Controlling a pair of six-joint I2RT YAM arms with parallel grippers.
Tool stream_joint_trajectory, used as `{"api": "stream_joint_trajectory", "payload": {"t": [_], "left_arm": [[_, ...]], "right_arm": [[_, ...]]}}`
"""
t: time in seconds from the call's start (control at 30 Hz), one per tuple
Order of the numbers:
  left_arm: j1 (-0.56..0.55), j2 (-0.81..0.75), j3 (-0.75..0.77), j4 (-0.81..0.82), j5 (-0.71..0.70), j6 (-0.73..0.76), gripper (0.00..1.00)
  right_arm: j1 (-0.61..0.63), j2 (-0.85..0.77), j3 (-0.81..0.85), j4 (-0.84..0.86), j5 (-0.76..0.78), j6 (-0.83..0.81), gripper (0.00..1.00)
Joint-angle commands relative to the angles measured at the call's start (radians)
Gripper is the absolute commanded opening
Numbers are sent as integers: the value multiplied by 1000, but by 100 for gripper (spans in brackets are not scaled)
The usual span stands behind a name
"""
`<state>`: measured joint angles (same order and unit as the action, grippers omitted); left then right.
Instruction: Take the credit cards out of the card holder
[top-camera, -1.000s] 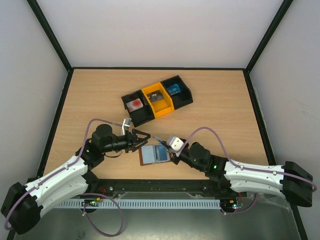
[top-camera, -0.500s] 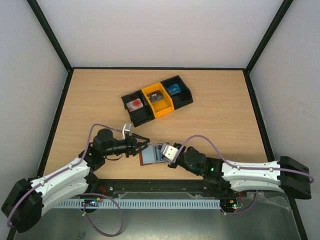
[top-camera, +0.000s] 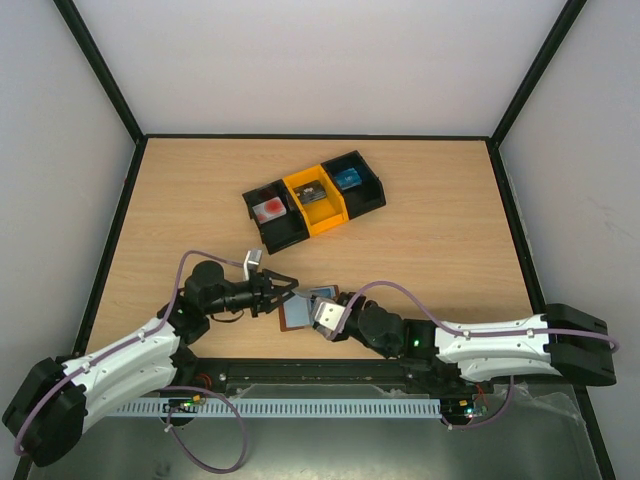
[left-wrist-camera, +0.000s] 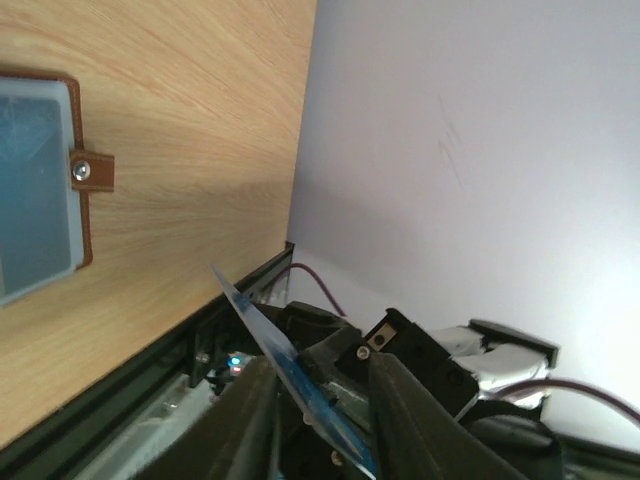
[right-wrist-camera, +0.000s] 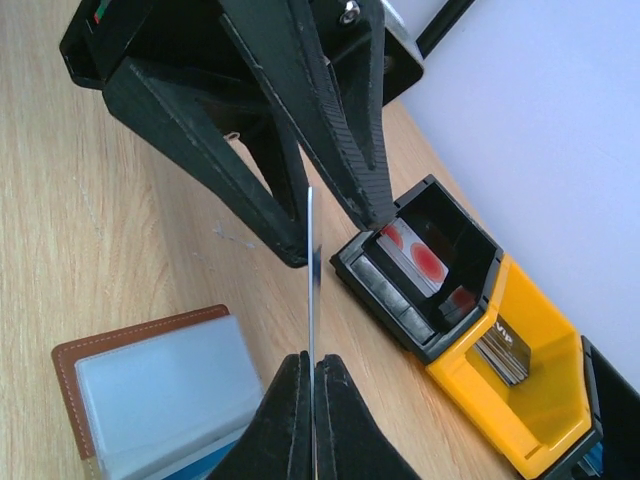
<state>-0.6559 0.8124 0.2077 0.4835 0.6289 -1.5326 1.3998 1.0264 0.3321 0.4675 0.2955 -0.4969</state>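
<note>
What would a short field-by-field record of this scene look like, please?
right gripper: shut on one end of the blue credit card
left gripper: open, one finger on each side of the card's other end
blue credit card: out of the holder, held above the table
card holder: lying open on the table, clear sleeves up
bins: black bin and orange bin side by side, beyond both grippers
</note>
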Motion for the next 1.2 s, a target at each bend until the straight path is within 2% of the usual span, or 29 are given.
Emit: {"api": "stream_joint_trajectory", "payload": {"t": [0.0,0.07,0.17,0.3,0.37,0.6,0.73,0.9,1.1,1.17], "left_arm": [[4,-18,-17,34,14,-9,23],[4,-21,-20,33,12,-10,16],[4,-22,-22,35,10,-8,4],[5,-23,-22,35,9,-1,3],[5,-22,-23,38,9,8,3],[19,-27,-36,56,5,46,3],[27,-43,-8,1,-7,126,3],[28,-69,67,-147,-43,287,3],[31,-125,65,-146,-114,379,3],[30,-140,59,-120,-125,381,3]], "right_arm": [[24,16,27,42,65,-46,2],[29,15,25,34,75,-44,3],[31,5,24,18,89,-22,11],[31,-16,24,-15,85,21,20],[31,-28,29,-51,62,58,30],[31,-70,122,-279,-28,339,55],[31,-173,96,-260,-66,543,56],[31,-258,68,-235,34,934,63],[31,-236,60,-210,70,1453,55],[31,-216,40,-144,51,1563,52]]}}
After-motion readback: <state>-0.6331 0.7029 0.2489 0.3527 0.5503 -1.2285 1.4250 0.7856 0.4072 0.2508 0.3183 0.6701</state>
